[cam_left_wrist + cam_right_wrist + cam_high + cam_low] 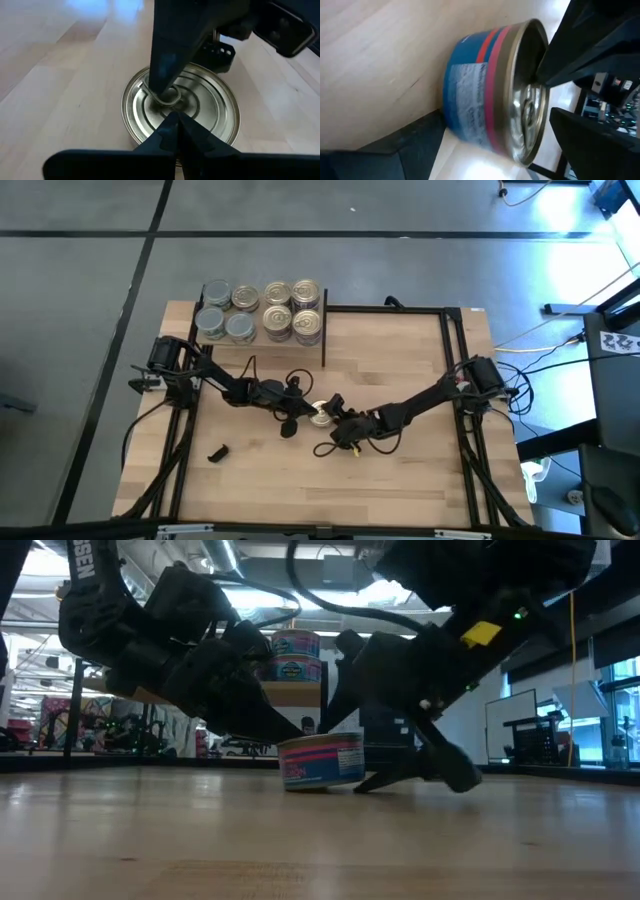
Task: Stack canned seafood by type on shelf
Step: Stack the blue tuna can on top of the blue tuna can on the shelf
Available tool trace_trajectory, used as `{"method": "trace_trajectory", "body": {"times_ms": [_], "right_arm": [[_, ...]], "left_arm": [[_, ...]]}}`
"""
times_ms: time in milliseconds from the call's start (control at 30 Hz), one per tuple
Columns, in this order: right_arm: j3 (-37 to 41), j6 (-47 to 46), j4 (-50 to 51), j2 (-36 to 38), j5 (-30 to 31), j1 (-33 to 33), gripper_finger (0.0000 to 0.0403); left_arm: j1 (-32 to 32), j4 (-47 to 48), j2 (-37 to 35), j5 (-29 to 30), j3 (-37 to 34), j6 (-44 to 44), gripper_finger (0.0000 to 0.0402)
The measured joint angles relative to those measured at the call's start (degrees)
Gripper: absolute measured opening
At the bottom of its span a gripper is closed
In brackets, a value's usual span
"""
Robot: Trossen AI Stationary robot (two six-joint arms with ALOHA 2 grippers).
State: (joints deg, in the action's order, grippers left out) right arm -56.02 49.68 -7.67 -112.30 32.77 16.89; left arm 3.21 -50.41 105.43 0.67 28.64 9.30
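In the high view the tin [320, 416] is largely covered by both grippers, and its label print cannot be read.

The tin [485, 107] on the table carries a blue label with red and pink bands and pale print, too blurred to read. White lettering runs down the arm [82, 570] in the low view, partly readable as "SSEN".

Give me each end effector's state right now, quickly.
Left end effector: shut, tips on the tin's top.
Right end effector: open, straddling the same tin.
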Motion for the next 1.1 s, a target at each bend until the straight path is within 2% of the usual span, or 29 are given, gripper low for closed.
{"method": "trace_trajectory", "body": {"times_ms": [267, 367, 500, 600, 733, 900, 1100], "right_arm": [[-3.3, 0.0, 0.5, -3.8, 3.2, -0.2, 0.035], [-3.3, -2.2, 0.7, -3.9, 2.9, -0.2, 0.0305], [-3.3, -5.2, 0.6, -3.9, 3.8, 0.5, 0.0213], [-3.3, -8.0, 0.2, -3.9, 4.0, 1.4, 0.0213], [-3.4, -12.1, -0.3, -3.1, 4.6, 3.0, 0.0213], [-3.1, -19.4, 2.0, -0.2, 5.2, 4.9, 0.0212], [-3.1, -32.3, 8.6, 4.1, 2.8, 4.7, 0.0198]], "left_arm": [[0.0, 0.0, -0.1, 0.3, -0.1, 0.1, 0.0005], [0.0, 0.0, 0.0, 0.4, -0.1, 0.3, 0.0005], [-0.1, 0.0, -0.1, 1.1, -0.2, 1.7, 0.0005], [-0.1, -0.1, -0.1, 1.1, -0.1, 2.6, 0.0015], [-0.1, 0.4, -1.3, 0.5, -0.1, 1.2, 0.0066], [0.3, 2.3, -5.5, -1.6, -0.2, -2.3, 0.0161], [2.2, 5.9, -11.7, -3.6, 0.1, -13.3, 0.0266]]}}
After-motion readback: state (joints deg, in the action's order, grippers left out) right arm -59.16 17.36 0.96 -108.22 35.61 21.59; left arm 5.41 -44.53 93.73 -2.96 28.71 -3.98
